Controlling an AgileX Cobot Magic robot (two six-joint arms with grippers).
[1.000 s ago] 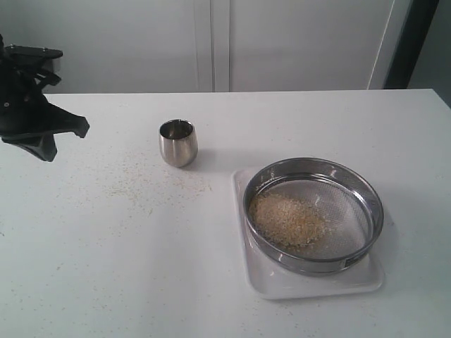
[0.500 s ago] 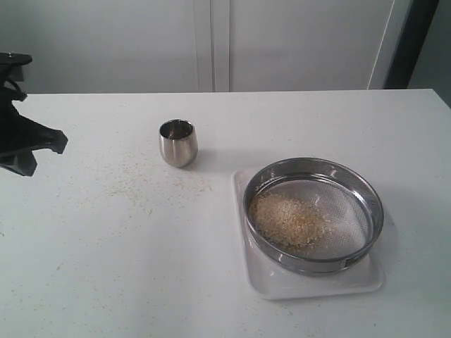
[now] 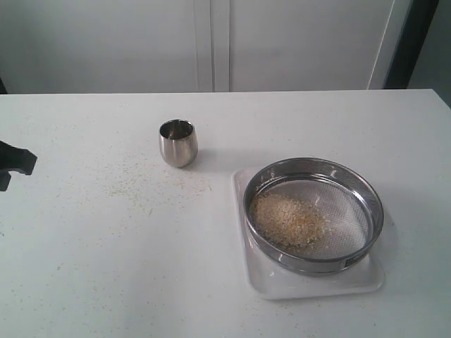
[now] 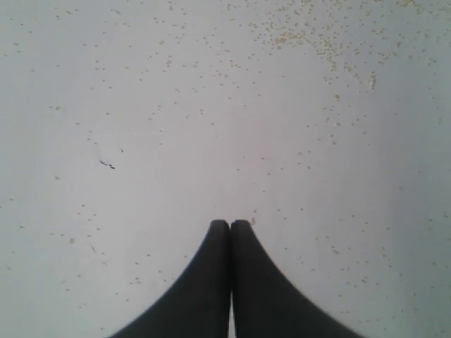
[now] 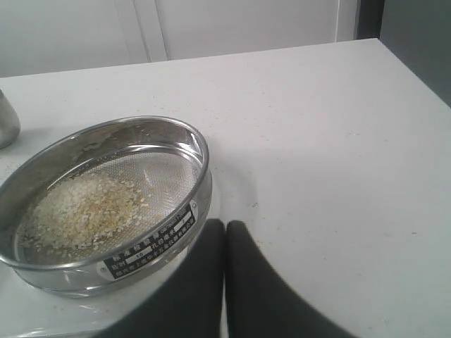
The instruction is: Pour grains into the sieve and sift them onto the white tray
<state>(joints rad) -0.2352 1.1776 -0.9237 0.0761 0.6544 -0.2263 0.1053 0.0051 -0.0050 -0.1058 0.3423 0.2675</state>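
The steel sieve [image 3: 313, 213] rests on the white tray [image 3: 282, 285], at the right of the table in the exterior view. A heap of pale and yellow grains [image 3: 287, 220] lies on its mesh, toward the left side. The right wrist view shows the sieve [image 5: 106, 197] with the grains [image 5: 81, 211] inside, and my right gripper [image 5: 225, 225] shut and empty, well away from the sieve. My left gripper [image 4: 230, 224] is shut on nothing above bare table. Only a dark bit of the left arm [image 3: 14, 160] shows at the exterior view's left edge.
A small rounded steel cup [image 3: 177, 142] stands upright on the table left of the tray, also glimpsed in the right wrist view as the cup [image 5: 5, 120]. Spilled granules [image 3: 134, 184] lie scattered on the white table [image 3: 225, 113] in front of the cup. White cabinet doors stand behind.
The left arm has drawn back to the left, almost out of the exterior view. The sieve, grains, cup and tray have not moved.
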